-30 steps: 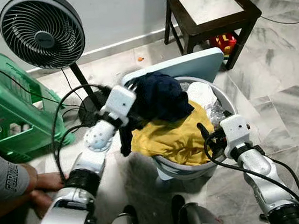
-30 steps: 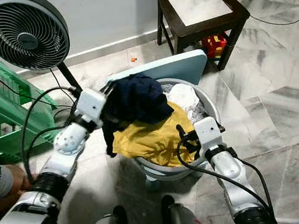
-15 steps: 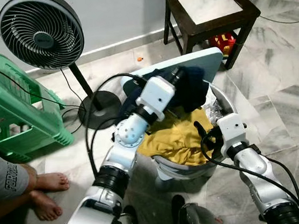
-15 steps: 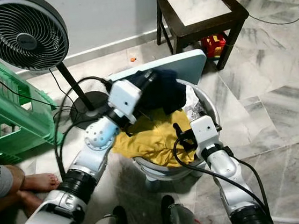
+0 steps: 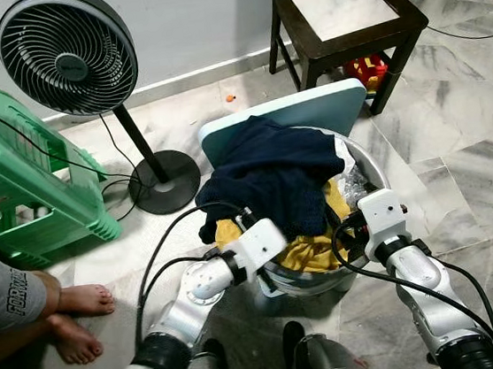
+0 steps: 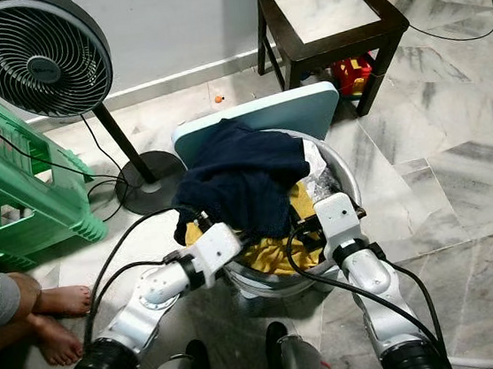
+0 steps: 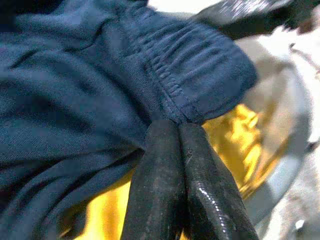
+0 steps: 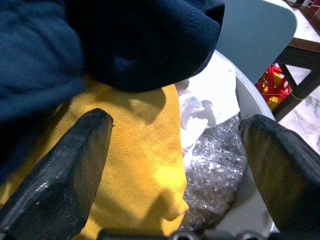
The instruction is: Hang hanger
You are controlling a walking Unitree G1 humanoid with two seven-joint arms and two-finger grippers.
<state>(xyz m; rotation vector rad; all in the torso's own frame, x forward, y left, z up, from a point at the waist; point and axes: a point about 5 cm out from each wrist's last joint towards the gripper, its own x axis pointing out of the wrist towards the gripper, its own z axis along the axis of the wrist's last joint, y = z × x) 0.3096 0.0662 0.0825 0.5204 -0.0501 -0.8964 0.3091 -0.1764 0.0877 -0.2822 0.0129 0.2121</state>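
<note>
A navy garment lies spread over the top of a round grey laundry basket, on a yellow garment and white cloth. My left gripper is low at the basket's near rim, shut on the hem of the navy garment. My right gripper hangs at the near right rim with its fingers wide open and nothing between them, facing the yellow cloth.
A pale blue board leans behind the basket. A standing fan and a green plastic stool with cables stand to the left. A dark wooden stool with a red toy under it is behind. A person's feet are at the left.
My left arm carried the navy garment from the basket's left over its top, then dropped low to the near rim. The garment now lies spread on the pile. The right arm stayed.
</note>
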